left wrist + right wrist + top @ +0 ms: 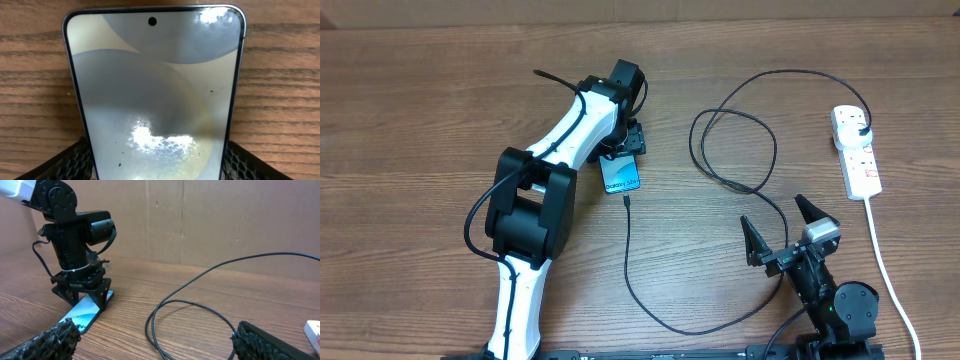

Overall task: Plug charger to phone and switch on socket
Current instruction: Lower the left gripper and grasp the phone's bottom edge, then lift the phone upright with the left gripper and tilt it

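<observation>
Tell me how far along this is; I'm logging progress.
Done: the charger is plugged into the socket. In hand: the left gripper clamps the phone; the right gripper is open. Left: connector tip lies beside the phone, unplugged; switch state unreadable.

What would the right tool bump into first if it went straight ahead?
Hard to say. The charger cable is looped on the table just ahead of the right tool. The tool may pass over it; height is unclear.

Bright, even light from above casts only faint shadows, and two white glare patches lie on the phone (155,75), one at its lower centre and one at its upper right corner.
</observation>
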Robot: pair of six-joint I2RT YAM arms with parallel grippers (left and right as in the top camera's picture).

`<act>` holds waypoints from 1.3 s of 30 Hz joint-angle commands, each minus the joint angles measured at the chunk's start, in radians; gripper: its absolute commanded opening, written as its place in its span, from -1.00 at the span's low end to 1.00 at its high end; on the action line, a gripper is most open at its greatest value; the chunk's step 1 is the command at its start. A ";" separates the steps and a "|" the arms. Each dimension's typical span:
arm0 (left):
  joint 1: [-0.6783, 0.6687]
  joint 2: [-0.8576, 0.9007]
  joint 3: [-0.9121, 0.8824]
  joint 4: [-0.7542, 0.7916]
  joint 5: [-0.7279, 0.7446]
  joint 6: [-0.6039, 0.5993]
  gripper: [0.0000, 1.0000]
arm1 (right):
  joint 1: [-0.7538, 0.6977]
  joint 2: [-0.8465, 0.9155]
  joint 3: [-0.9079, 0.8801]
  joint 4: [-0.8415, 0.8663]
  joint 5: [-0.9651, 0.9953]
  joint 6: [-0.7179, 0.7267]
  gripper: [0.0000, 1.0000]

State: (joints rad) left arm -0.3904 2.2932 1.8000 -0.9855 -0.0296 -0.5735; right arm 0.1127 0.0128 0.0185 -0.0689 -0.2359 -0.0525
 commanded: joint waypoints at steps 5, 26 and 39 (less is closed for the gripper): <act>0.024 0.040 0.079 -0.042 0.087 -0.013 0.08 | 0.005 -0.010 -0.010 0.006 0.007 -0.001 1.00; 0.084 0.041 0.639 -0.602 0.225 0.111 -0.25 | 0.005 -0.010 -0.010 0.005 0.007 -0.001 1.00; 0.085 0.041 0.629 -0.704 0.448 0.123 -0.92 | 0.005 -0.010 -0.010 0.006 0.007 -0.001 1.00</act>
State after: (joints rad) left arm -0.3122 2.3501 2.4176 -1.6840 0.3058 -0.4667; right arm 0.1127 0.0128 0.0185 -0.0689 -0.2359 -0.0525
